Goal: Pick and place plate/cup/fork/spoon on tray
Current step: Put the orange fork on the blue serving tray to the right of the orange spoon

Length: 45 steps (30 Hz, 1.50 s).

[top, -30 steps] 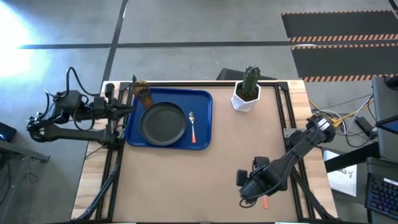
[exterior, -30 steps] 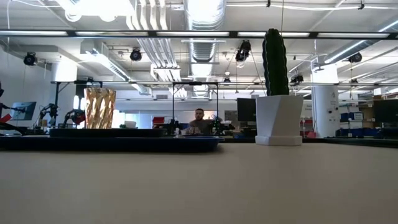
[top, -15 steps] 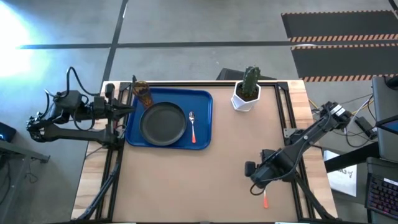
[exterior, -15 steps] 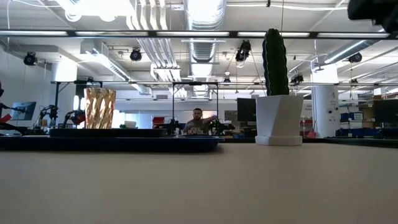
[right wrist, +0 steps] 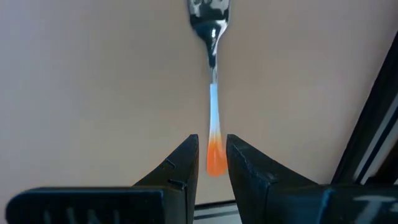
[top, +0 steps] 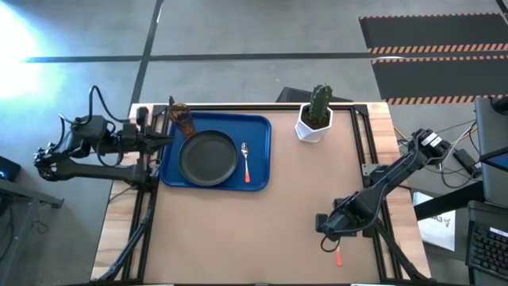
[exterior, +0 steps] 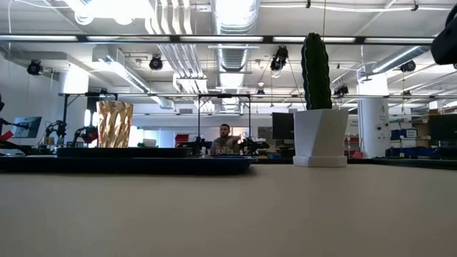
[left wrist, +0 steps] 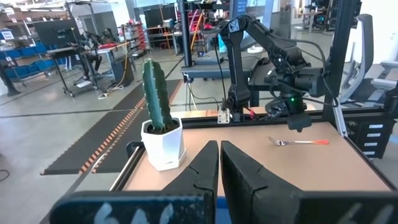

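The fork (top: 337,254) lies flat on the table near its front right; it also shows in the right wrist view (right wrist: 213,93) and the left wrist view (left wrist: 298,142). My right gripper (top: 325,226) hovers above it, fingers a narrow gap apart over the orange handle end (right wrist: 214,158), touching nothing. The blue tray (top: 262,127) at the far left holds the dark plate (top: 208,157), the spoon (top: 246,163) to the plate's right and the amber cup (top: 182,119) in its far left corner. My left gripper (top: 165,137) is shut at the tray's left edge.
A white pot with a green cactus (top: 315,119) stands at the table's far edge, right of the tray. Black frame rails run along the table's left and right sides. A person shows in the room behind the table (exterior: 227,139).
My right gripper has come down toward the fork and gone a little toward the table's right edge. The fork has stayed flat on the table where it was.
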Tool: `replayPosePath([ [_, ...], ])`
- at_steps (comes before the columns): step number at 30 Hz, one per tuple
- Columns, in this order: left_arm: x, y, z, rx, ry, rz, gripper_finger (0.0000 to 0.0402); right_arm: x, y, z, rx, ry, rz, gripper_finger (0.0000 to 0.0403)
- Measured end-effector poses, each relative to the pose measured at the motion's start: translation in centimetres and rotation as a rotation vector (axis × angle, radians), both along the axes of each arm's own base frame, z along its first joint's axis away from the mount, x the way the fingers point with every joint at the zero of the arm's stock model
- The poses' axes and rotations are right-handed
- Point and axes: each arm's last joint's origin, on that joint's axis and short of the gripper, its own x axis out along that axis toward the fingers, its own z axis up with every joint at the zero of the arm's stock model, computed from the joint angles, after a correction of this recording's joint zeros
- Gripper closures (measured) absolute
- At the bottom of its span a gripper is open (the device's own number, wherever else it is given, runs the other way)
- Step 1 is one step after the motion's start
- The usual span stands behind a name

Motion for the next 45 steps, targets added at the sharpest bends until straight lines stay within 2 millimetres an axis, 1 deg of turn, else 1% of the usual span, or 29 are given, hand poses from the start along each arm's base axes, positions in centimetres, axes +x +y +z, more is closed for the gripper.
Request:
replayPosePath([
  [7,0.3,0.0,-0.1,0.0,0.012,0.0,0.0402,-0.1,-0.5,-0.7,-0.011,0.007,0.013,0.0328],
  [10,0.3,0.0,-0.1,0.0,0.012,0.0,0.0402,0.0,-0.9,-1.0,-0.01,0.002,0.013,0.0317],
  [13,0.3,0.0,-0.1,-0.001,0.01,0.001,0.0402,0.1,-0.9,-1.5,-0.02,0.015,0.015,0.0296],
  [20,0.2,0.0,0.0,-0.001,0.007,0.001,0.0402,0.5,-0.5,-3.2,-0.048,0.067,0.018,0.0252],
  [26,0.2,0.0,0.0,0.0,0.007,0.001,0.0402,1.7,0.6,-5.2,-0.026,0.042,0.024,0.0239],
  [32,0.2,0.0,0.0,0.003,0.008,0.001,0.0402,2.2,1.3,-7.1,-0.028,0.075,0.038,0.0239],
  [36,0.3,0.0,-0.1,0.004,0.01,0.0,0.0402,2.1,1.3,-7.0,-0.019,0.078,0.039,0.0239],
  [39,0.2,0.0,0.0,0.006,0.01,0.0,0.0402,2.1,1.2,-6.6,-0.019,0.062,0.026,0.0246],
  [42,0.2,0.0,0.0,0.006,0.008,0.0,0.0402,2.2,1.2,-6.5,-0.016,0.054,0.02,0.0266],
  [45,0.1,0.0,0.0,0.006,0.006,0.0,0.0402,2.4,1.2,-6.5,-0.009,0.042,0.014,0.0306],
])
